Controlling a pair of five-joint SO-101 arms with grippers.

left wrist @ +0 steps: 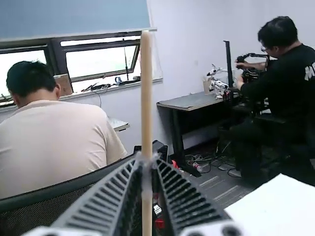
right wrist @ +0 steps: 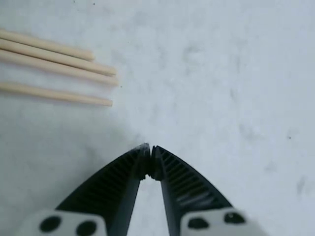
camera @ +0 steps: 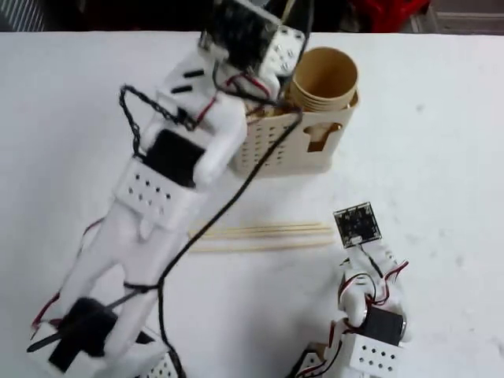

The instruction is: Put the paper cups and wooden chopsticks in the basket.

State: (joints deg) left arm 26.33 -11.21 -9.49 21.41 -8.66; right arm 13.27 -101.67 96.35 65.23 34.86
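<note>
A cream slotted basket stands at the back of the table with stacked paper cups inside its right end. Several wooden chopsticks lie side by side in front of the basket, their ends just ahead of my right gripper. That gripper is shut with nothing in it, low over the bare table to the right of the sticks. My left arm stretches over the basket's left end. Its gripper is shut on one chopstick, which stands upright between the fingers.
The white table is bare to the right of the basket. A black cable hangs from the left arm across the basket's front. The right arm sits at the front right edge.
</note>
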